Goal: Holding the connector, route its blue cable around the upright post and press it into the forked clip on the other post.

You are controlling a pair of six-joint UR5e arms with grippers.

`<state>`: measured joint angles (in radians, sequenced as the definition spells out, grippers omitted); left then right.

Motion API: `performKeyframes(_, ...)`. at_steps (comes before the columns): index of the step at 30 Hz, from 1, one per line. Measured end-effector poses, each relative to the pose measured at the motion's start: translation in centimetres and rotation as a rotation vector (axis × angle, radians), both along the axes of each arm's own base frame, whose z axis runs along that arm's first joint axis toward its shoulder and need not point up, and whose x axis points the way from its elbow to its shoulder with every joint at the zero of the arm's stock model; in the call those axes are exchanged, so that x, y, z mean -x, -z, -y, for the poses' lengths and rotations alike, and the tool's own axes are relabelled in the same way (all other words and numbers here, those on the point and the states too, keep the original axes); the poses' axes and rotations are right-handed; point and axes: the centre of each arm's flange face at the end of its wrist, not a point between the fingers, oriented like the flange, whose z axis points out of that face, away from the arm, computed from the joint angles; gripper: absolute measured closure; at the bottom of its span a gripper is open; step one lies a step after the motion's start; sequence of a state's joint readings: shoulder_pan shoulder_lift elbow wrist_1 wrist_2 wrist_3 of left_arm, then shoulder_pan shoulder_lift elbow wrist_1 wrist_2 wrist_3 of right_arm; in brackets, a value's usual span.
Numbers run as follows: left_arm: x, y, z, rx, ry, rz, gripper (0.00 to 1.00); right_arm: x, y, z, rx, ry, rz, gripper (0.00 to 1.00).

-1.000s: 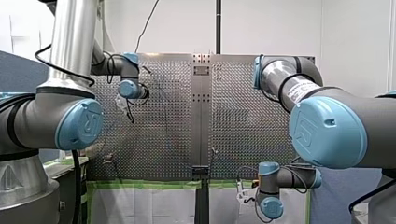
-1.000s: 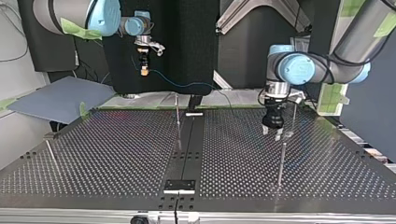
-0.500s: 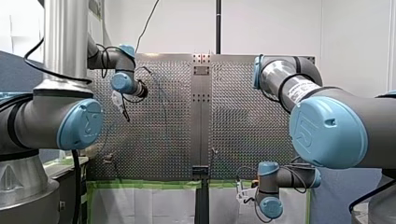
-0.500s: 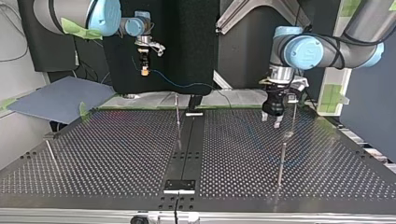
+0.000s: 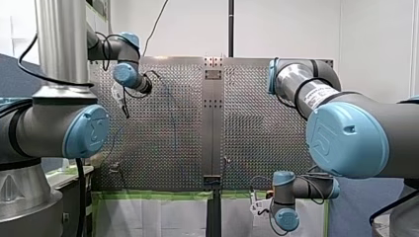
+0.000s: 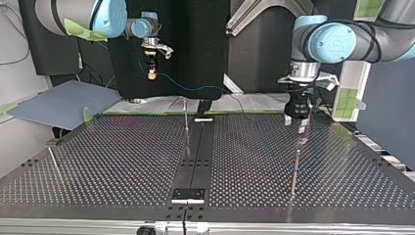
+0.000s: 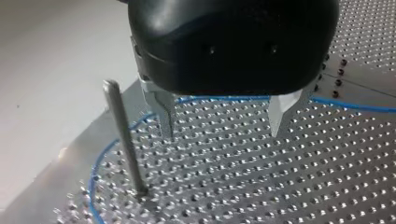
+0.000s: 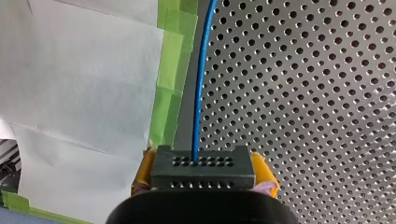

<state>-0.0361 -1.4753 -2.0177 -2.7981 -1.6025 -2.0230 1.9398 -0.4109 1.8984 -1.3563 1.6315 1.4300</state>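
Observation:
In the right wrist view my right gripper [image 8: 205,179] is shut, yellow pads on a dark connector [image 8: 202,168]. The blue cable [image 8: 201,79] runs straight ahead from it along the plate's edge. In the top view that gripper [image 6: 152,72] hangs high beyond the plate's far edge. My left gripper [image 7: 220,134] is open, with nothing between its metal fingers [image 7: 164,114]. A slim upright post [image 7: 123,140] stands close beside it, and the cable [image 7: 224,98] curves on the plate around them. In the top view my left gripper [image 6: 294,125] hovers above another post [image 6: 295,169].
A third thin post [image 6: 186,117] stands near the plate's middle strip, and a leaning one [image 6: 54,164] at the top view's left. Green tape [image 8: 170,70] and white paper border the perforated plate [image 6: 122,161]. A blue-grey sheet [image 6: 63,100] lies off its far corner.
My left arm has risen and drawn back towards the top view's right, away from the plate's middle. My right arm and the connector have stayed put.

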Motion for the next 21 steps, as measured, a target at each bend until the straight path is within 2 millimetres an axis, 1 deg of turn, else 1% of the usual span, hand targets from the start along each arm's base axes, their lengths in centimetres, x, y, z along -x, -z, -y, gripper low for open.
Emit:
performKeyframes(4,0.5,-1.5,-0.2,-0.028,-0.006,0.012,0.00,0.0,0.0,0.0,0.000,-0.003,0.000,1.00)
performKeyframes(10,1.3,-4.6,-0.6,-0.077,-0.012,0.044,0.00,-0.1,0.0,-0.1,-0.001,-0.007,0.000,1.00)
performKeyframes(17,2.2,-8.6,-1.0,-0.134,-0.011,0.090,0.00,-0.1,0.0,0.0,-0.003,-0.008,0.000,1.00)
performKeyframes(21,2.3,-10.2,-1.0,-0.150,0.003,0.097,0.00,-0.1,0.0,0.0,-0.003,-0.008,0.000,1.00)
